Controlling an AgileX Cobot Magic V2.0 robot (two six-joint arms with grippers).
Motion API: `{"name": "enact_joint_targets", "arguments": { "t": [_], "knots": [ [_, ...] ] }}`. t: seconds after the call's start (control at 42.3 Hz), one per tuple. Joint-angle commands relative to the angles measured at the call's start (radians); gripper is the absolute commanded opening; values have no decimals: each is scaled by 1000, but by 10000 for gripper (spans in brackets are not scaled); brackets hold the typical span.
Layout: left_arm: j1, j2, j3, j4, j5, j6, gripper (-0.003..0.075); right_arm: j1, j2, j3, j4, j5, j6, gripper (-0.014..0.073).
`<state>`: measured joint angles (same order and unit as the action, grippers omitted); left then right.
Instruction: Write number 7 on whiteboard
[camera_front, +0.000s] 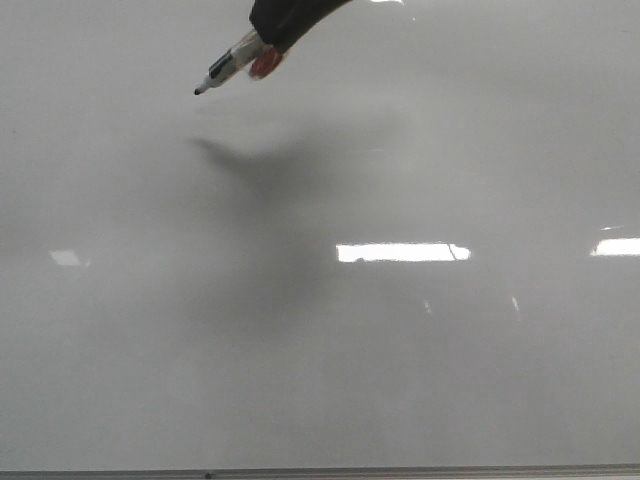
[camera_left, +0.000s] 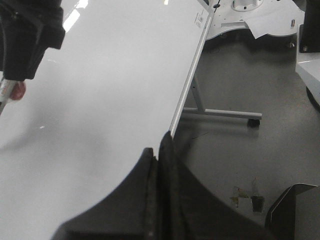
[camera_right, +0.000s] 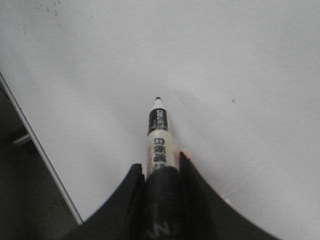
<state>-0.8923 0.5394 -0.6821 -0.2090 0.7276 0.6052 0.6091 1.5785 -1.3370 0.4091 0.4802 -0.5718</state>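
- Glossy pale-grey whiteboard (camera_front: 420, 380): fills the front view, thin metal edge along the bottom, bright glare patches at mid-height. No black stroke shows on it anywhere; the number 7 is not yet begun.
- Marker (camera_front: 228, 68): white barrel, black collar and tip, uncapped. It points toward the upper left part of the board in the front view. Its shadow lies apart from the tip, so you may judge the tip just off the surface.
- Right gripper (camera_right: 161, 172): dark jaws closed snugly on the marker barrel, tip projecting well forward.
- Left gripper (camera_left: 159, 165): fingers pressed together, holding nothing visible, parked near the board's side edge.
- Handling note: bring the tip down gently until it meets its shadow, then draw the top stroke sideways with even pressure. Turn at the corner without lifting and run the slanted down-stroke through the free area below. Keep the barrel's tilt constant; you risk skipping if it varies.
- View differences: the right wrist view alone shows the grip and the barrel's print. The left wrist view best shows the board's stand (camera_left: 220, 112) and the floor (camera_left: 250, 165). Only the front view gives the shadow gap.
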Motion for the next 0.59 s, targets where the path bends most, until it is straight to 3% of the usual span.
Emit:
{"name": "enact_joint_targets", "arguments": {
  "t": [0.0, 0.568],
  "knots": [
    [1, 4, -27, -23, -73, -13, -20, -4, 9, -96, 28, 1, -5, -60],
    [1, 4, -27, -23, -73, -13, -20, -33, 74, -159, 27, -3, -5, -60]
  ]
}}
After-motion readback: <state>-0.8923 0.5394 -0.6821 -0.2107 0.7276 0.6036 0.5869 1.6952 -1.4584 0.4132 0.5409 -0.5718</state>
